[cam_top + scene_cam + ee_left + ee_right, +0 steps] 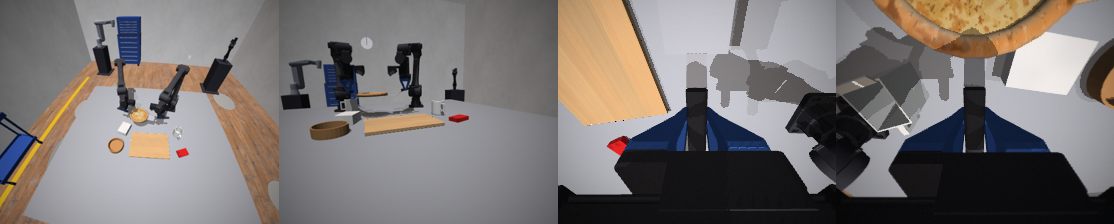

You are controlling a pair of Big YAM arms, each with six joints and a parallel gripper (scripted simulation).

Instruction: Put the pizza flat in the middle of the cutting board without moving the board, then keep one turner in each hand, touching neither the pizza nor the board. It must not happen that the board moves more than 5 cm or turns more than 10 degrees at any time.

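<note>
Right gripper [124, 110] [348, 91] [975, 120] is nearly closed, clamping the handle of the right turner [354, 95] [975, 102]. Left gripper [163, 117] [405, 89] [697, 120] is also nearly closed, gripping the handle of the left turner [151, 118] [392, 95] [697, 102]. Pizza [139, 115] [372, 94] [973, 46] is sitting up off the table [138, 188] [434, 172], roughly level, between the two grippers, nearer the right one. In the right wrist view it is lying just ahead of that gripper, past the handle end, with its near crust over the turner. Left turner is pointing at the pizza's other side and reaching its edge; can't tell how far under it goes. Left wrist view isn't showing the pizza.

Board [149, 145] [403, 123] [608, 65] is lying flat on the table, out in front of both arms. Pizza is not on it. White box [124, 128] [348, 117] [1051, 62] is resting near the board's corner, on the right arm's side, with the bowl [115, 145] [330, 130] [1106, 92] beside the board. Mug [177, 132] [438, 107] is standing upright on the left arm's side, and the red block [182, 152] [459, 118] [618, 145] is lying flat near it.
</note>
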